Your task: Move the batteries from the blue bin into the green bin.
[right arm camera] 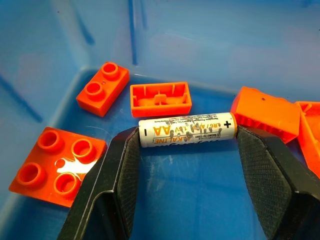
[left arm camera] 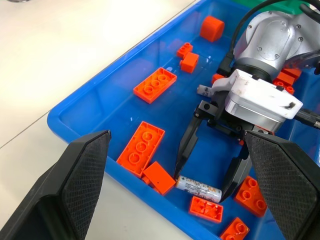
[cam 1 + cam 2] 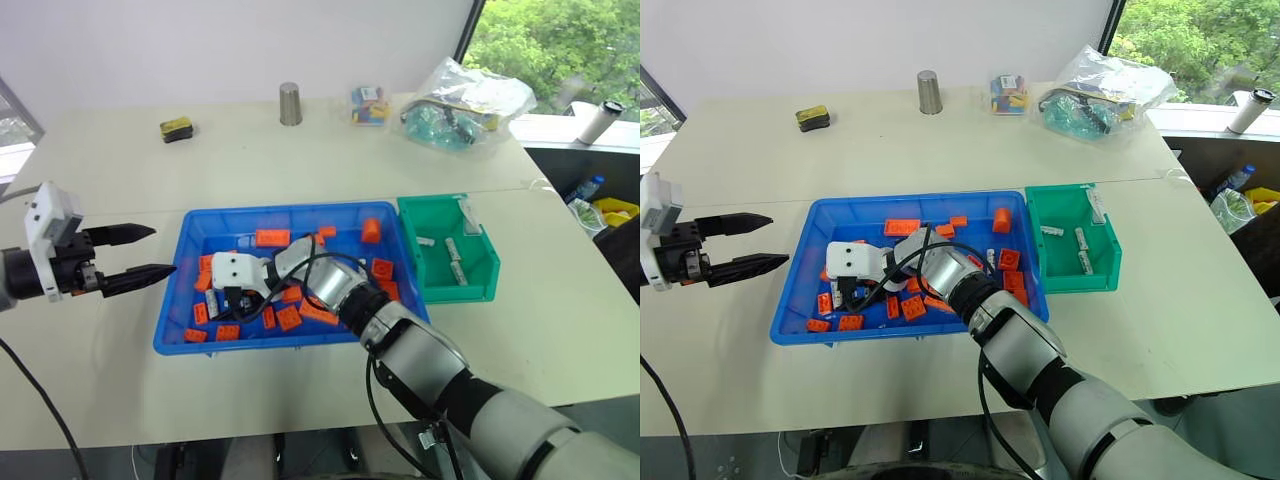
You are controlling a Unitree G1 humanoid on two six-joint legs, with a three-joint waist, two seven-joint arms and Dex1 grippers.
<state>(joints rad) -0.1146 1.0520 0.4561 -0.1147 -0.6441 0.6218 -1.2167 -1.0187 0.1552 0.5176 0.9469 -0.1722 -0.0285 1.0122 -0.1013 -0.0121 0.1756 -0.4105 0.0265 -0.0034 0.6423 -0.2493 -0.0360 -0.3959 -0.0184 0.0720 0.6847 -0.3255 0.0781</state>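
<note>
The right gripper (image 1: 186,150) reached down into the blue bin (image 3: 185,255) near its left front corner, its fingers apart and bracketing the two ends of an AA battery (image 1: 186,132) lying flat among orange toy bricks (image 1: 160,99), already closed on it lengthwise. The left gripper (image 3: 140,252) waited spread wide off the bin's left edge, clear of the work. Several batteries (image 3: 455,260) already lay in the green bin (image 3: 487,290)
</note>
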